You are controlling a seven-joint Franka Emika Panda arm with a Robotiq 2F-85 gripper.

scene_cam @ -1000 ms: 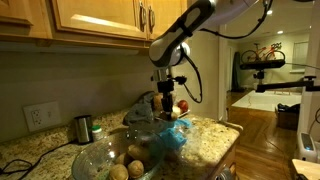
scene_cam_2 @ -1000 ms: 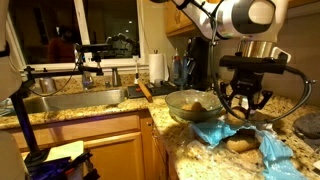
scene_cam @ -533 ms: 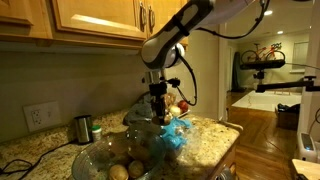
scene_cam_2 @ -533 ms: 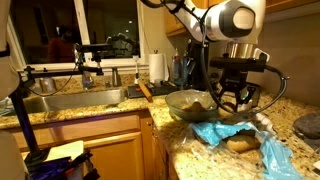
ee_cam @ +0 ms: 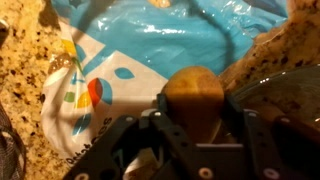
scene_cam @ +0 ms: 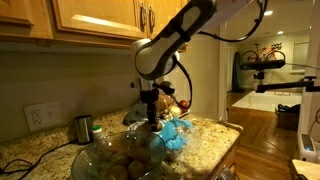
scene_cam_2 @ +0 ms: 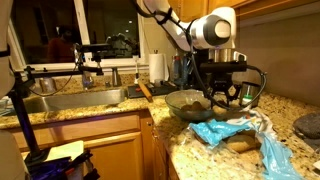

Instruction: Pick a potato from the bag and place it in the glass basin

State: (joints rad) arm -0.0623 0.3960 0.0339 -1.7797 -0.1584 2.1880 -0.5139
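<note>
My gripper [ee_cam: 193,103] is shut on a brown potato [ee_cam: 193,92], which fills the space between the jaws in the wrist view. Below it lies the light-blue plastic bag [ee_cam: 150,40], and the glass basin [ee_cam: 290,75] shows at the right edge. In both exterior views the gripper [scene_cam: 152,116] [scene_cam_2: 223,100] hangs between the bag [scene_cam: 173,136] [scene_cam_2: 236,131] and the glass basin [scene_cam: 105,157] [scene_cam_2: 188,104], above the basin's rim. Potatoes [scene_cam: 128,161] lie inside the basin. Another potato [scene_cam_2: 240,144] rests in the bag.
A small silver cup [scene_cam: 83,127] stands by the wall near an outlet [scene_cam: 40,116]. Wooden cabinets [scene_cam: 90,20] hang overhead. A sink [scene_cam_2: 60,100] and a paper towel roll [scene_cam_2: 158,68] lie beyond the basin. The granite counter [scene_cam: 205,140] ends just past the bag.
The arm has carried the potato away from above the bag toward the glass basin. The jaws have kept the same grip.
</note>
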